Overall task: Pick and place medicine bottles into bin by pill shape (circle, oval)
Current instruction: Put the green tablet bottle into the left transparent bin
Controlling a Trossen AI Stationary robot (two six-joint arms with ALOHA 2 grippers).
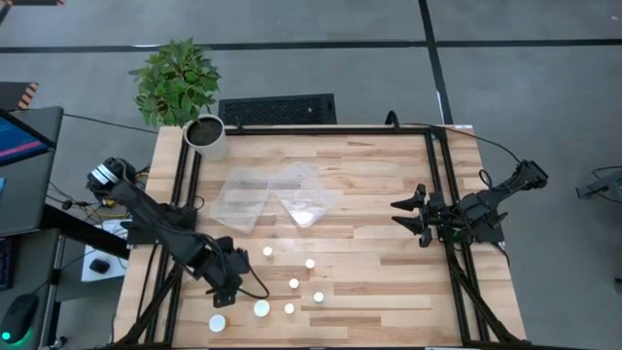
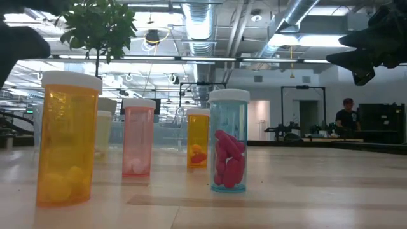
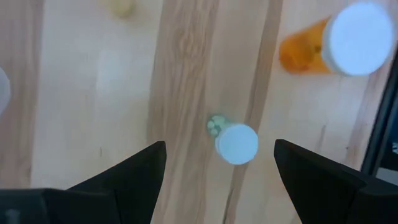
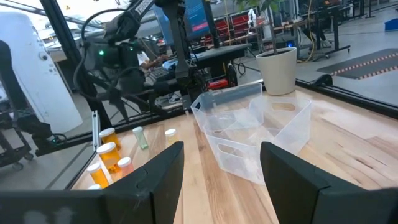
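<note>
Several small white-capped medicine bottles stand on the wooden table point(image 1: 389, 292) near its front edge, among them one at the far end of the group point(image 1: 267, 252), one in the middle point(image 1: 293, 283) and a wider-capped one point(image 1: 217, 323). My left gripper point(image 1: 231, 282) hovers open above the left of the group. In the left wrist view, its fingers point(image 3: 219, 149) stand on either side of a small greenish bottle point(image 3: 236, 143) without touching it. My right gripper point(image 1: 413, 216) waits open and empty at the table's right. In the low view, each bottle, such as an orange one point(image 2: 67, 146), rests upright on its base.
Two clear plastic bins point(image 1: 248, 194) point(image 1: 306, 194) lie side by side at the table's middle, toward the far edge. A white plant pot point(image 1: 206, 136) stands at the far left corner. An orange wide-capped bottle point(image 3: 357, 37) stands close to my left gripper. A person point(image 2: 348, 114) shows in the room beyond the table.
</note>
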